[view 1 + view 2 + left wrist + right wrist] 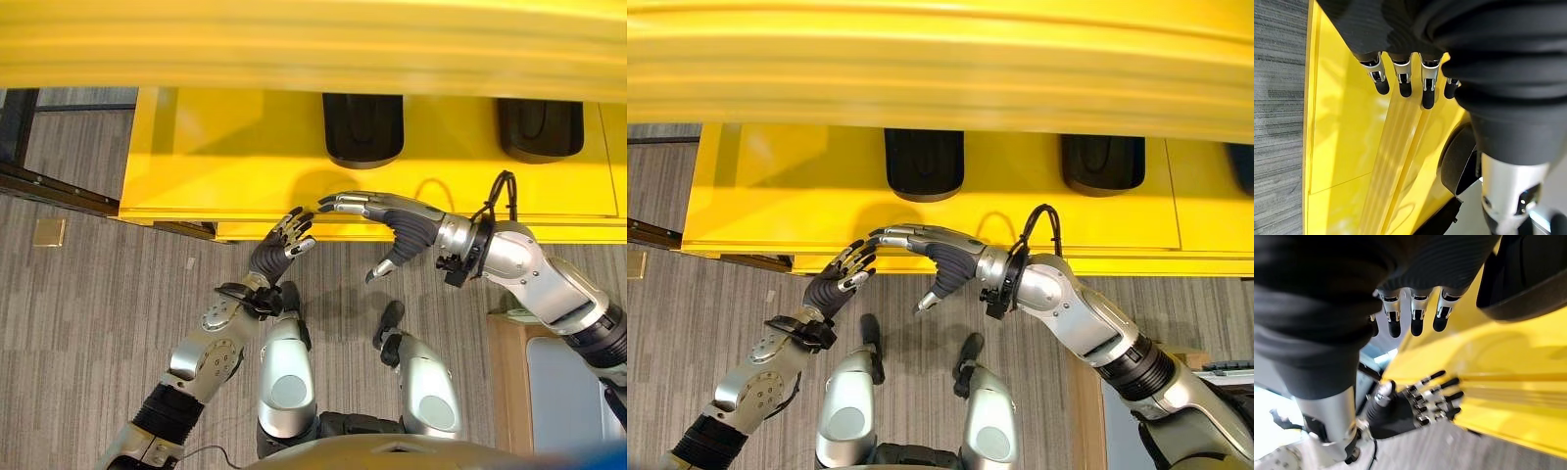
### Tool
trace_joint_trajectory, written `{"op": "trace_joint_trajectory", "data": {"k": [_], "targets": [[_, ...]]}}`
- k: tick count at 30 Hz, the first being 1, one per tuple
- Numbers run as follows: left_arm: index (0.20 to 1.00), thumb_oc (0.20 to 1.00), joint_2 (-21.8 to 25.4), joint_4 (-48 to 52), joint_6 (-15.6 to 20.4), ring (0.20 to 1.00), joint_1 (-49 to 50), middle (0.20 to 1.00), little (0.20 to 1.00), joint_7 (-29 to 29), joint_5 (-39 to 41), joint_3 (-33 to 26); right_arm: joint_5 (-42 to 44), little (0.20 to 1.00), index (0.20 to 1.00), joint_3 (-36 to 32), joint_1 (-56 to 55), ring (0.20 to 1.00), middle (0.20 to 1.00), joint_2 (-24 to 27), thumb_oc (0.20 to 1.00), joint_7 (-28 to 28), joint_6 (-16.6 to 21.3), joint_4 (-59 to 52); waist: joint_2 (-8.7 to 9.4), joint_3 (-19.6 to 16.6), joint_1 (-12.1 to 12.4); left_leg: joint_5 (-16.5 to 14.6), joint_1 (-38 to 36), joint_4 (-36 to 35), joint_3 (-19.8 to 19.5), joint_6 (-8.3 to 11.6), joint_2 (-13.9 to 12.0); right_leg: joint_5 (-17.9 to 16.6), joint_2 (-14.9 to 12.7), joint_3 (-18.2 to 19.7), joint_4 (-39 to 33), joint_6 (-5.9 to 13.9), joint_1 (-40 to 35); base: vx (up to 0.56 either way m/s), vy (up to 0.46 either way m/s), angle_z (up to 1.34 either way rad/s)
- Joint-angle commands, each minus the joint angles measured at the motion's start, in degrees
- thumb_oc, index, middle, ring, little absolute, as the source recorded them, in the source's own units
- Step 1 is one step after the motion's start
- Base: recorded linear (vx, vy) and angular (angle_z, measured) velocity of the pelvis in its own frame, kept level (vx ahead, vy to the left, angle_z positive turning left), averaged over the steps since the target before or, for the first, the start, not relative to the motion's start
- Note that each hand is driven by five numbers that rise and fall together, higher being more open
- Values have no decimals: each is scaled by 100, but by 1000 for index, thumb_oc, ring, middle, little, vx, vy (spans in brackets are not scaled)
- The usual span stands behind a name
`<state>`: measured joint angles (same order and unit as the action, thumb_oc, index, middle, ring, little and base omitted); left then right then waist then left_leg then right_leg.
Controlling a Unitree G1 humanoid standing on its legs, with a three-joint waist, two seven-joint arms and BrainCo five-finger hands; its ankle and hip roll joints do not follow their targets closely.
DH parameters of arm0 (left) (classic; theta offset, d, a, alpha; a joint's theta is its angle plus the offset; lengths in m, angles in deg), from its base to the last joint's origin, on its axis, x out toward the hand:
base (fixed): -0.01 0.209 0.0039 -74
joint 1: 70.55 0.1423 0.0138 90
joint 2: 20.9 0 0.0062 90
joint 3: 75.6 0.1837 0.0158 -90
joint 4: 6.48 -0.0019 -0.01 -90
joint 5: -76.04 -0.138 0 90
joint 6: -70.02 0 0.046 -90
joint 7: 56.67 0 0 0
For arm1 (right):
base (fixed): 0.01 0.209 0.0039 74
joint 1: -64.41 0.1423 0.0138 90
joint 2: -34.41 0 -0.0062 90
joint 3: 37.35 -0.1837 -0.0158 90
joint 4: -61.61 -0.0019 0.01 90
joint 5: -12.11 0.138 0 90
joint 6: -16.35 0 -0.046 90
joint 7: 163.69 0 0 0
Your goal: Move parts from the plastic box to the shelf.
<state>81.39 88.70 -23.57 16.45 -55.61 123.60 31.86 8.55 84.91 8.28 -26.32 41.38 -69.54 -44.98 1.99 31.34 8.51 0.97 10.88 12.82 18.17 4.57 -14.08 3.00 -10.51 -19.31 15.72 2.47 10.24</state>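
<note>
1. Shelf: a glossy yellow metal shelf [245, 166] spans the scene, with an upper yellow shelf board [313, 44] across the top of the head views and grey carpet floor [88, 304] in front of it.
2. Parts: two black, rounded, oblong parts lie flat on the lower shelf surface, well apart from each other. The left black part [362, 129] sits just behind the right hand; the right black part [538, 129] lies further toward the robot's right.
3. Left hand [284, 242]: positioned at the front edge of the shelf, fingers straight and slightly spread, holding nothing. Its fingertips [1402, 90] point along the yellow surface.
4. Right hand [392, 217]: held over the front edge of the shelf, fingers extended toward the robot's left, thumb hanging downward, holding nothing. Its fingertips come near those of the left hand without touching.
5. Side item: a wooden-edged surface [509, 382] shows at the robot's right.
</note>
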Motion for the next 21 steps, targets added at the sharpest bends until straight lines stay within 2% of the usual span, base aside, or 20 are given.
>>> {"op": "trace_joint_trajectory", "data": {"k": [1,4,9,17,21], "targets": [[1000,1000,194,174,235,1000,243,1000,1000,-99,-266,10,149,1000,1000,-7,268,1000,1000,3,1000,177,-121,-247,31,-156,112,-504,-185,382,204,-67,25,382,-316,-290,497,522,-298,5,19,4],[1000,1000,207,91,324,1000,334,1000,1000,-235,-197,-125,-170,1000,1000,167,368,1000,1000,16,1000,-10,-343,-76,-8,-156,189,-486,-137,402,169,-65,23,413,-379,-340,595,517,-246,3,10,2],[1000,1000,159,11,319,1000,361,1000,1000,-382,-291,-147,-305,1000,1000,117,375,1000,1000,-15,1000,-260,-366,225,-30,-155,212,-489,-81,469,156,-82,1,439,-430,-384,734,510,-176,8,7,6],[1000,1000,97,-74,339,1000,283,1000,1000,-314,-265,-121,-620,1000,1000,72,423,1000,1000,-11,1000,-599,-422,759,-74,-155,174,-487,54,569,120,-71,-27,483,-475,-350,907,507,-23,0,0,0],[1000,1000,88,-99,349,1000,259,1000,1000,-321,-308,-110,-885,1000,1000,-11,497,1000,1000,-3,1000,-1134,-409,1184,-99,-155,162,-487,87,588,129,-74,-25,496,-505,-353,955,512,24,0,0,0]]}}
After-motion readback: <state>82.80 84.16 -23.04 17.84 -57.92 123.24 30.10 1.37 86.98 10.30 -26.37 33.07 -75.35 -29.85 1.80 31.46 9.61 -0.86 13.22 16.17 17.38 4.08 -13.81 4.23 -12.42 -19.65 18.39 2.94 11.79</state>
